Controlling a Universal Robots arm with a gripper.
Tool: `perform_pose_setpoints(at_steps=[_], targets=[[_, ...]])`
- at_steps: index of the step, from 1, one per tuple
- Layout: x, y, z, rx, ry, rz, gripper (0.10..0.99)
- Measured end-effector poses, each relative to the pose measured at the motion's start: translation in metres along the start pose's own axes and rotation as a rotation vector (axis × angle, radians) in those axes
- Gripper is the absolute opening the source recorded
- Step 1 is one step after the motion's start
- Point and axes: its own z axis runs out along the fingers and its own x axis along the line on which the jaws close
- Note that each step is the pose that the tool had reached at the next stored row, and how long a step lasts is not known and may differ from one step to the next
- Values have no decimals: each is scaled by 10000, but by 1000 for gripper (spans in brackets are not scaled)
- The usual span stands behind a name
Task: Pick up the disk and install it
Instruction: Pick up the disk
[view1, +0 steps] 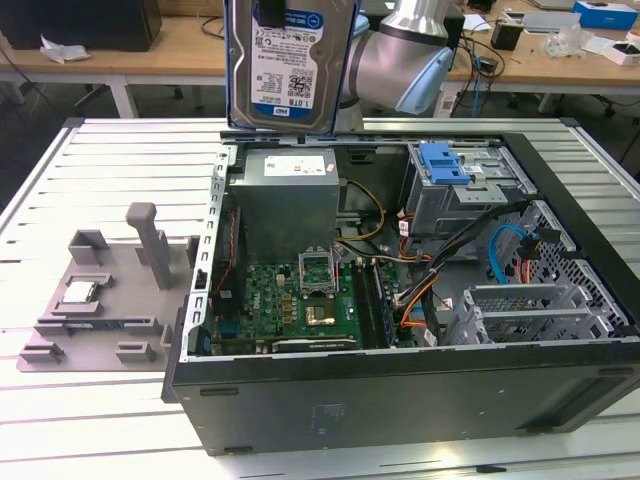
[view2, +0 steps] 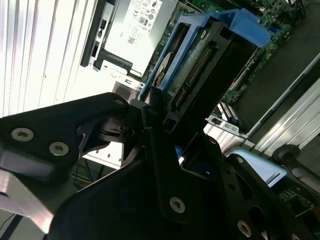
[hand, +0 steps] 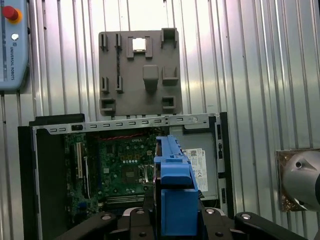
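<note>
An open computer case (view1: 400, 400) is laid on its side on a slatted metal table (view1: 100, 170). Inside it, a green motherboard (view1: 300, 300) is seen beside a grey power supply (view1: 285, 195). A bare blue bracket (view1: 443, 162) is seated atop the metal drive cage (view1: 440, 205). A grey fixture plate (view1: 130, 290), bearing a small square chip (view1: 80, 292), is placed just beside the case.
</note>
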Motion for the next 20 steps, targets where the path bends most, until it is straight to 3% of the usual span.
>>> perform_pose_setpoints(at_steps=[8, 20], targets=[[106, -9, 6, 1, 19, 1, 365], [384, -32, 13, 5, 55, 2, 365]])
